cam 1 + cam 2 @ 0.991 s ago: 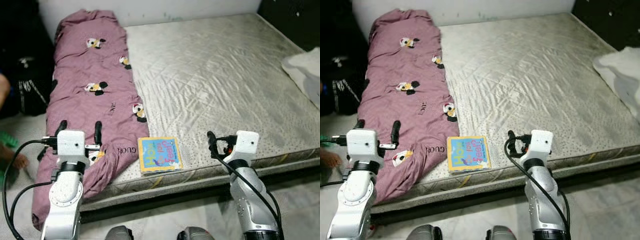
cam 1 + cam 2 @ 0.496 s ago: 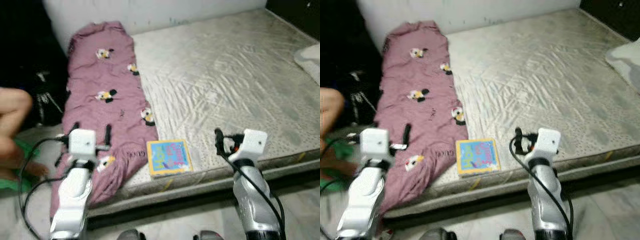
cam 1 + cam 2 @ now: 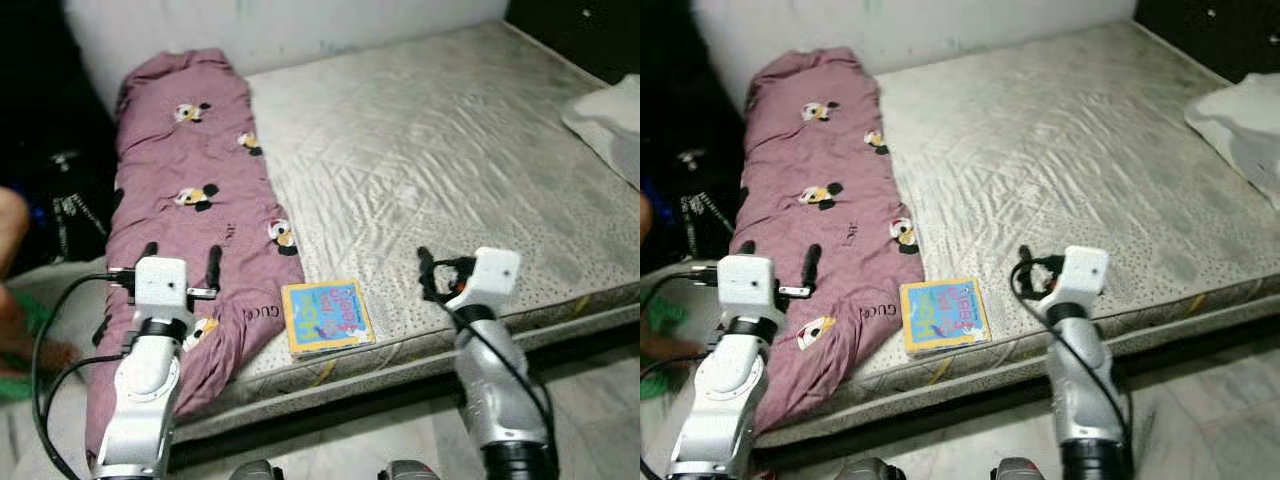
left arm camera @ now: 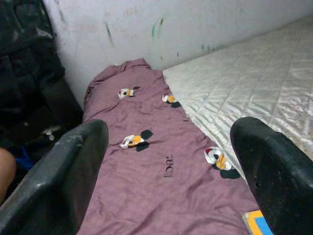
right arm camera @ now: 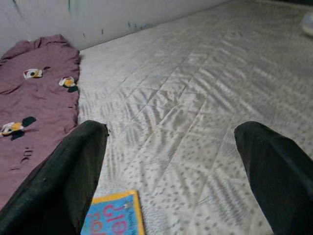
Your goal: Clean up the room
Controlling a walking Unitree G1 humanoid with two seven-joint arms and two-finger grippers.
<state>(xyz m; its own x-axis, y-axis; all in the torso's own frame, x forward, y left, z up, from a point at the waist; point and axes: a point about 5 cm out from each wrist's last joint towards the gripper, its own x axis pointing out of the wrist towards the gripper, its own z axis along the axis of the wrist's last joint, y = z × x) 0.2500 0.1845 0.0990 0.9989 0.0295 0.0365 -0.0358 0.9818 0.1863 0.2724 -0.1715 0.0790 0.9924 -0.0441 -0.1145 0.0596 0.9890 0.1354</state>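
Note:
A mauve blanket (image 3: 190, 170) with cartoon prints lies along the left side of a bare grey mattress (image 3: 450, 150) and hangs over its front corner. A blue and yellow children's book (image 3: 326, 316) lies flat near the mattress's front edge, beside the blanket. My left gripper (image 3: 182, 252) is open and held over the lower part of the blanket; in the left wrist view its fingers (image 4: 73, 171) frame the blanket (image 4: 146, 161). My right gripper (image 3: 445, 268) is open over the front edge, to the right of the book. The book's corner (image 5: 115, 218) appears in the right wrist view.
A white cloth (image 3: 610, 115) lies at the mattress's right edge. Dark bags (image 3: 60, 190) stand by the wall on the left. Part of a person's limb (image 3: 10, 215) and something green (image 3: 20, 330) are at the far left. Light floor (image 3: 600, 400) runs along the bed's front.
The camera has swayed, shifting the whole view. The person's limb on the left came further into view, then drew back. Both grippers stay open in much the same place by the bed.

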